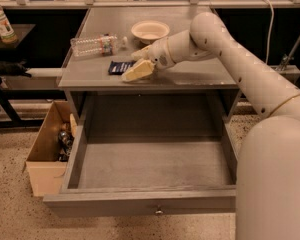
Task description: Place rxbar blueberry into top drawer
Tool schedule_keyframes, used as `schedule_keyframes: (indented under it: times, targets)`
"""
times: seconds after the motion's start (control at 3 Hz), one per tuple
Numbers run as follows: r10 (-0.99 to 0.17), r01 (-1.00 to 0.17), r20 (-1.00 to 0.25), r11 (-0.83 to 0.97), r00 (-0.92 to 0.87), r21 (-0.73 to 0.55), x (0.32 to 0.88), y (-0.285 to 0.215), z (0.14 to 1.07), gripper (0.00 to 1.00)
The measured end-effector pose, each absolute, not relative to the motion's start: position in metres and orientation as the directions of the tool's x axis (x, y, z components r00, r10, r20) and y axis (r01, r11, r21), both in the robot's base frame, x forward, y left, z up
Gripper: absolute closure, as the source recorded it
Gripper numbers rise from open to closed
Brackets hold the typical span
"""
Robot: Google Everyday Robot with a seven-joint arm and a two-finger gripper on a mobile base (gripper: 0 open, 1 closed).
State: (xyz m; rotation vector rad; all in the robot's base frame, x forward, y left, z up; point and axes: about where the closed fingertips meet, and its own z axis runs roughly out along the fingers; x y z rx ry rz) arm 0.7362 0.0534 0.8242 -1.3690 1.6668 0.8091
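Note:
The rxbar blueberry (119, 67), a flat dark navy bar with white lettering, lies on the grey cabinet top (190, 79) near its front left. My gripper (130, 67) reaches in from the right, low over the top. It is open, with one cream finger (137, 72) in front of the bar's right end and the other behind it. The top drawer (155, 164) is pulled fully out below, its plain grey inside bare, with a small round knob (159, 212) on the front panel.
A clear plastic water bottle (95, 45) lies on the cabinet top behind the bar. A white bowl (150, 31) stands at the back middle. A tan cardboard box (45, 156) with items stands on the floor left of the drawer. Another bottle (0, 21) stands far left.

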Motion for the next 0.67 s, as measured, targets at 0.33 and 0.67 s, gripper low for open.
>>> schedule_keyframes:
  times: [0.33,0.67]
  targets:
    - [-0.446,-0.979,-0.892,0.204,-0.078,-0.016,0.7442,0.0632,0.8243,0.57]
    - [-0.452,-0.981,-0.888,0.192,-0.081,-0.008,0.7401,0.0699,0.8203,0.8]
